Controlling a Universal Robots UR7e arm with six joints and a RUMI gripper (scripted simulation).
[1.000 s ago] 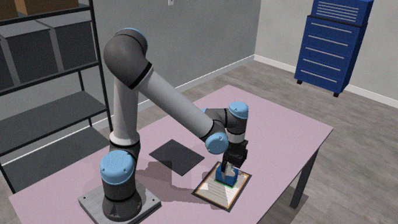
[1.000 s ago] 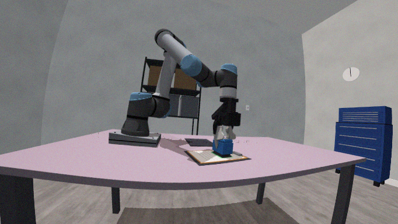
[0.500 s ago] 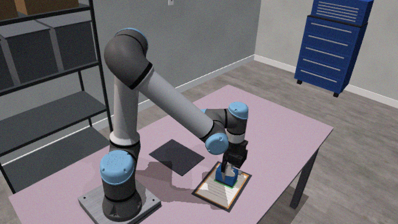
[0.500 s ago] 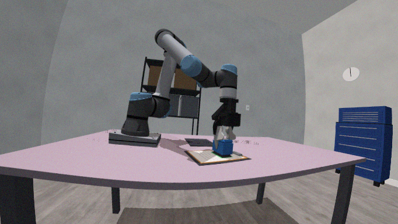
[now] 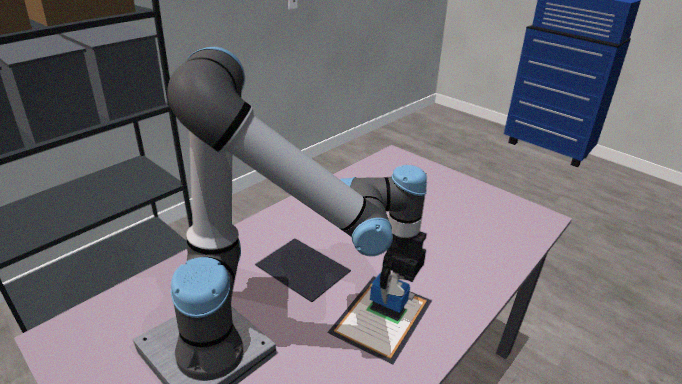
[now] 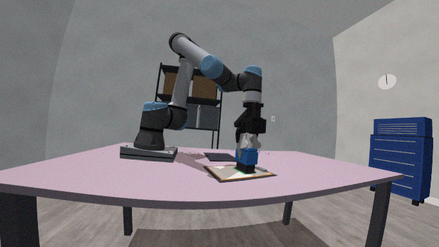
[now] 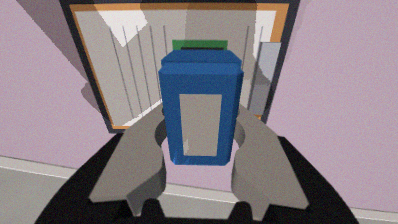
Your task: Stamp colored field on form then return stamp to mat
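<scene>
My gripper is shut on the blue stamp, which stands upright with its black base on the green field of the form. The form is a lined sheet on an orange-edged dark clipboard near the table's front edge. In the exterior view the stamp rests on the form with a green strip showing at its foot. In the wrist view my two grey fingers clasp the stamp from both sides, and a sliver of the green field shows beyond it. The dark mat lies behind the form.
The arm's base stands at the table's near left. A grey clip lies along the form's right side. A shelf rack is behind the table and a blue drawer cabinet stands at the far wall.
</scene>
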